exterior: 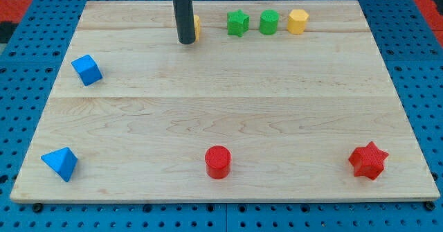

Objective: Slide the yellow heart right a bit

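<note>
The yellow heart (196, 27) sits near the view's top, mostly hidden behind my rod, with only its right edge showing. My tip (186, 42) rests on the board at the heart's left side, touching or nearly touching it. To the heart's right stand a green star (237, 23), a green block (269, 22) and a yellow hexagon-like block (297, 21) in a row.
A blue cube (86, 70) lies at the view's left, a blue pyramid-like block (60, 163) at the bottom left, a red cylinder (217, 162) at bottom centre and a red star (367, 161) at bottom right. The wooden board (221, 114) lies on blue pegboard.
</note>
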You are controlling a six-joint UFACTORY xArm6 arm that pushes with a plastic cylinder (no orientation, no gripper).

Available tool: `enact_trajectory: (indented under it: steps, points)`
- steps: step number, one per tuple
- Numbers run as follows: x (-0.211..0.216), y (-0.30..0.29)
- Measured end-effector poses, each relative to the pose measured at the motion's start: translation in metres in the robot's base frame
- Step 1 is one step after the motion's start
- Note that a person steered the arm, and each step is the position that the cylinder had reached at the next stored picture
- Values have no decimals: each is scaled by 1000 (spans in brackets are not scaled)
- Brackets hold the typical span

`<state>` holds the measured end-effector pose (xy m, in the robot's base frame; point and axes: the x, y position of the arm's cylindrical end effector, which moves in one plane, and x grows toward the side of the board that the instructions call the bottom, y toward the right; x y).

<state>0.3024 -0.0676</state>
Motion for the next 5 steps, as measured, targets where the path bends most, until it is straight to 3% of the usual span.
enact_trajectory:
  steps: [3, 5]
  points:
    - [-8, -1]
    - [-2, -76]
